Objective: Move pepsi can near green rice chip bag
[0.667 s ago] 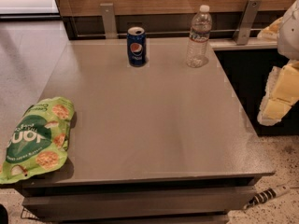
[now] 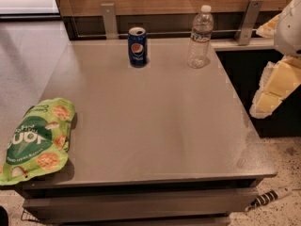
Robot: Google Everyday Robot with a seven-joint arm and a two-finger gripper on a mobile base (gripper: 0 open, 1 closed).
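The pepsi can (image 2: pixel 137 46) is dark blue with a silver top and stands upright at the back of the grey table (image 2: pixel 150 126), left of centre. The green rice chip bag (image 2: pixel 37 140) lies flat at the table's front left corner and hangs slightly over the edge. My gripper (image 2: pixel 276 84), white with yellow parts, hovers off the table's right edge. It is far from the can and holds nothing that I can see.
A clear plastic water bottle (image 2: pixel 200 36) stands upright at the back of the table, right of the can. A wooden wall with metal brackets (image 2: pixel 109 20) runs behind the table. A power strip (image 2: pixel 273 195) lies on the floor at the front right.
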